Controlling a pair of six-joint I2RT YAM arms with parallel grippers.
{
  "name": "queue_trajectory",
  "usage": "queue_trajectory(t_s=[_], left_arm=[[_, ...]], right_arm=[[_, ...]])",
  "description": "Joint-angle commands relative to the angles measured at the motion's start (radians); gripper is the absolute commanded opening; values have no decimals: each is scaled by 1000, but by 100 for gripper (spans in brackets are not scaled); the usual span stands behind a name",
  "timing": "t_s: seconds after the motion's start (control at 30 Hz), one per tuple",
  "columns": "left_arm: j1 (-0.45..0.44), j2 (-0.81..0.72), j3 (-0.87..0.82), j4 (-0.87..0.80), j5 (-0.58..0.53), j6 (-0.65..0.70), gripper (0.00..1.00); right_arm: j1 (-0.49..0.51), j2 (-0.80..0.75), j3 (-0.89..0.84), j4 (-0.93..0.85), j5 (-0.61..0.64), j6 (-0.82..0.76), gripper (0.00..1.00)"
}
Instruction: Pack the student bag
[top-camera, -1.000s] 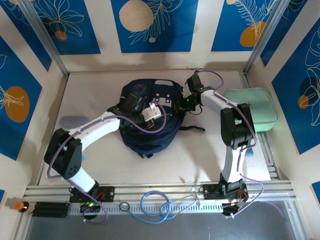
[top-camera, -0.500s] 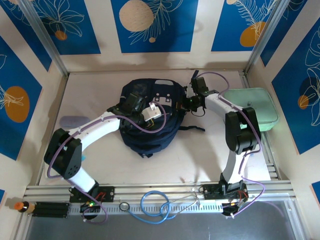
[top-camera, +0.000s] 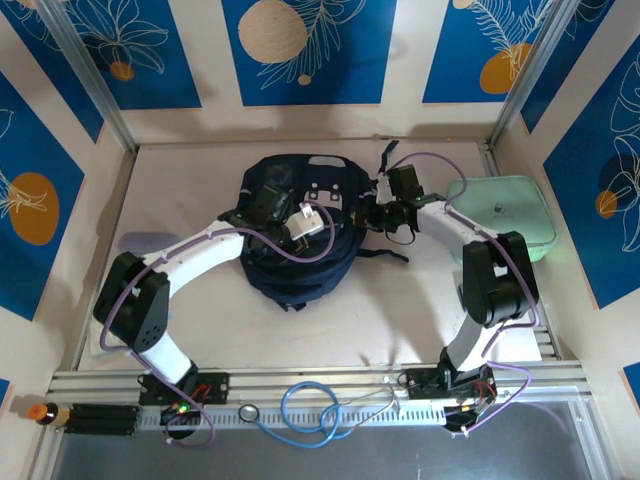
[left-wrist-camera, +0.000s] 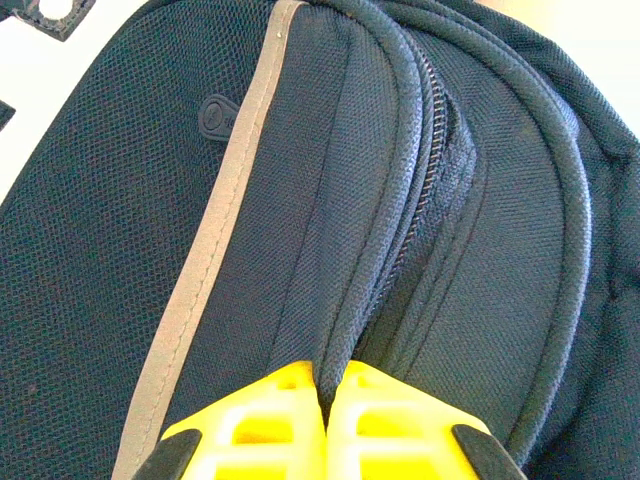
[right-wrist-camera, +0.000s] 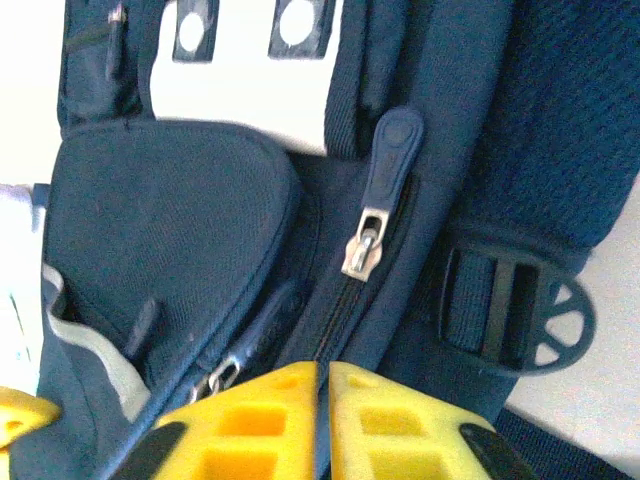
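Student bag (top-camera: 297, 262) is lying mid-table, between the two arms. Left gripper (left-wrist-camera: 327, 376) is reaching onto its top, yellow fingers (left-wrist-camera: 262, 420) pressing together and pinching a ridge of navy fabric beside the zip seam. Right gripper (right-wrist-camera: 322, 371) is sitting at the bag's right flank, jaws showing a narrow slit right under the zipper pull (right-wrist-camera: 389, 158); can't tell whether anything is being gripped. Mint-green case (top-camera: 512, 222) is resting at the table's right edge.
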Motion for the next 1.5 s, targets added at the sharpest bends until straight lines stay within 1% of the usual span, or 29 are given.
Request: queue_trajectory(t_s=[0.0, 0.13, 0.27, 0.4, 0.57, 0.63, 0.73, 0.87, 1.07, 1.17, 1.27, 1.33, 1.47], left_arm=[[7, -34, -20, 24, 11, 8, 7], [7, -29, -28, 14, 31, 8, 7], [7, -6, -16, -20, 15, 18, 7], [7, 14, -10, -55, 6, 23, 7], [4, 63, 8, -135, -38, 36, 7], [2, 91, 25, -167, -71, 46, 7], [1, 119, 43, -180, -91, 50, 7], [-1, 123, 42, -162, -78, 50, 7], [0, 123, 38, -153, -85, 51, 7], [0, 125, 37, -150, -85, 49, 7], [-1, 126, 40, -148, -87, 47, 7], [-1, 124, 40, -148, -92, 46, 7], [0, 123, 39, -149, -103, 47, 7]], right_arm=[[-27, 76, 108, -8, -28, -15, 20], [-49, 196, 248, -43, -121, -54, 31], [-56, 298, 352, -95, -139, -95, 40], [-62, 364, 409, -162, -178, -171, 45], [-60, 428, 465, -266, -253, -281, 46], [-53, 448, 487, -304, -279, -311, 45], [-32, 452, 489, -330, -264, -346, 44], [-3, 453, 483, -364, -186, -378, 41], [20, 451, 488, -413, -106, -446, 31], [29, 453, 506, -426, -64, -445, 28], [42, 460, 522, -432, -22, -435, 23], [42, 456, 519, -431, -20, -425, 17], [35, 420, 492, -419, -58, -424, 13]])
